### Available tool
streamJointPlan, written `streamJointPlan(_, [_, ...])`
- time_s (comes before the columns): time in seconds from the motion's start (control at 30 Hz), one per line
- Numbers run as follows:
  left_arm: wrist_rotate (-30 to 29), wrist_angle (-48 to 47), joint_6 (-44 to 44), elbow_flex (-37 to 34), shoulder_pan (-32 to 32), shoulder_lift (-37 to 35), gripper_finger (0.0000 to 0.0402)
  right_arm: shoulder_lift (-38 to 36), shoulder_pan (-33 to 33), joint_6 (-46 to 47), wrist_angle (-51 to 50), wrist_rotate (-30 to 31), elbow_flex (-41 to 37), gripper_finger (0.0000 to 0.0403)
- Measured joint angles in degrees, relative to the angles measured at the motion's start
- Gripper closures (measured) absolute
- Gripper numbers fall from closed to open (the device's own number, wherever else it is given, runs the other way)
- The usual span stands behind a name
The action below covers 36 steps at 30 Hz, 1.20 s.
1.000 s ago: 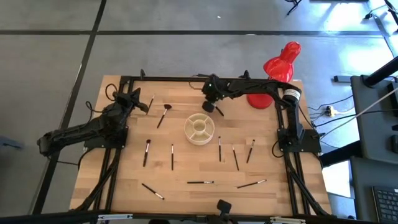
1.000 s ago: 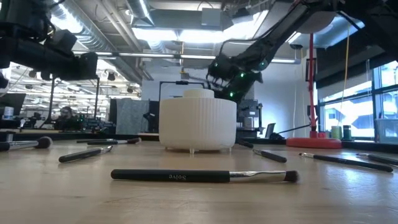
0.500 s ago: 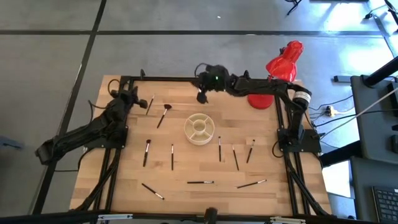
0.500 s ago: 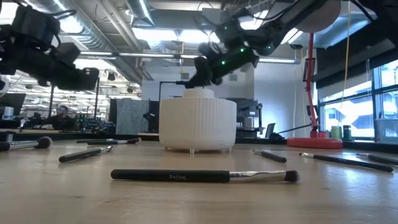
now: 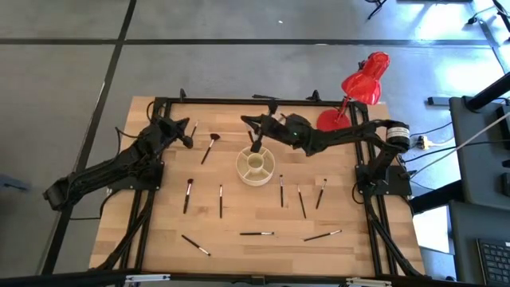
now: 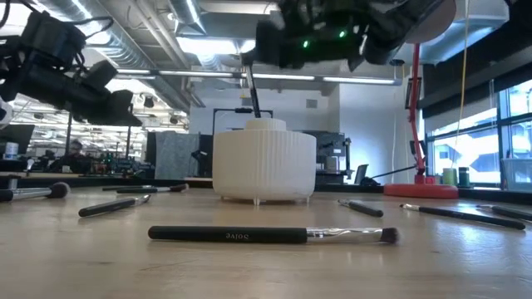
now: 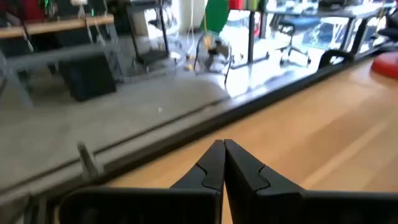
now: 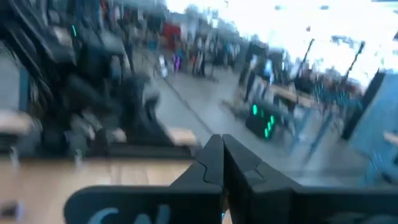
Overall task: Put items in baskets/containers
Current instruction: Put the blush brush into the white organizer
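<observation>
The cream round container (image 5: 256, 165) (image 6: 264, 162) stands mid-table. My right gripper (image 5: 252, 130) (image 6: 278, 51) hovers above its far side, shut on a dark makeup brush (image 5: 255, 142) (image 6: 250, 90). Several other brushes lie flat on the wood, among them one (image 5: 209, 147) left of the container and three (image 5: 280, 190) (image 5: 301, 201) (image 5: 320, 191) on its near right. My left gripper (image 5: 182, 135) (image 7: 224, 152) is shut and holds nothing, beside a brush (image 5: 194, 128) near the far left corner. My right gripper pinches the brush by its upper end (image 6: 246, 73) between the two fingers. The brush hangs below them, tilted and lifted clear of the table. Its lower end (image 6: 257, 113) is just over the container's centre cup; I cannot tell whether they touch.
A red desk lamp (image 5: 362, 80) stands at the far right corner on its round base (image 5: 328, 123). More brushes (image 5: 256, 233) (image 5: 322, 236) (image 5: 195, 245) lie toward the near edge, and two (image 5: 188, 194) (image 5: 221, 199) at near left of the container. Black frame rails (image 5: 143, 215) border the table.
My right gripper has carried a brush up from the table's far edge and then toward the near side, over the container. The brush has tipped from lying low to hanging nearly upright below the fingers. The container and the other brushes have stayed put.
</observation>
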Motion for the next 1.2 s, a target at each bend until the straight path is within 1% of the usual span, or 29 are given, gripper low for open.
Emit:
streamJointPlan(0.1, [0.91, -1.35, -2.34, 0.0, 0.0, 0.01, 0.04, -1.41, 1.72, 1.35, 1.23, 0.21, -1.87, 0.0402])
streamJointPlan(0.23, [8.35, -2.23, -3.31, 0.0, -0.02, 0.11, 0.0394, -1.45, 4.63, 3.74, 3.46, 2.49, -6.3, 0.0402])
streamJointPlan(0.33, [10.84, -2.27, -5.66, 0.0, 0.0, 0.11, 0.0375, -1.52, 6.35, 5.63, 9.49, 4.33, -10.16, 0.0402])
streamJointPlan(0.47, [11.09, -2.27, -6.97, 0.0, -0.01, 0.11, 0.0342, -1.5, 7.37, 5.93, 17.56, 5.09, -13.93, 0.0402])
streamJointPlan(0.6, [10.64, -1.41, -6.97, 0.0, 0.0, 0.11, 0.0316, -1.12, 7.64, 6.14, 15.21, 4.78, -14.63, 0.0401])
streamJointPlan(0.7, [10.74, 0.93, -7.22, 0.0, -0.05, 0.16, 0.0302, 0.35, 8.42, 5.93, 13.31, 4.28, -14.67, 0.0392])
streamJointPlan(0.83, [11.5, 5.79, -4.68, 0.0, -2.12, 0.37, 0.0287, 2.47, 9.33, 2.66, 13.83, 4.06, -14.67, 0.0371])
streamJointPlan(0.9, [10.22, 7.73, -4.68, 0.0, -3.81, 0.34, 0.0282, 2.39, 9.62, 2.93, 13.44, 4.34, -14.67, 0.0353])
streamJointPlan(0.97, [7.27, 7.92, -6.17, 0.0, -5.51, 0.78, 0.028, 1.5, 10.1, 3.44, 11.13, 6.23, -14.65, 0.033])
streamJointPlan(1.07, [2.52, 5.51, -8.32, 0.0, -7.77, 2.85, 0.0284, -0.15, 10.58, 3.43, 7.91, 12.53, -14.65, 0.0291])
streamJointPlan(1.2, [1.09, 4.59, -11.62, 0.09, -9.55, 7.83, 0.0299, -5.02, 10.56, 1.16, 4.92, 21.42, -14.65, 0.0252])
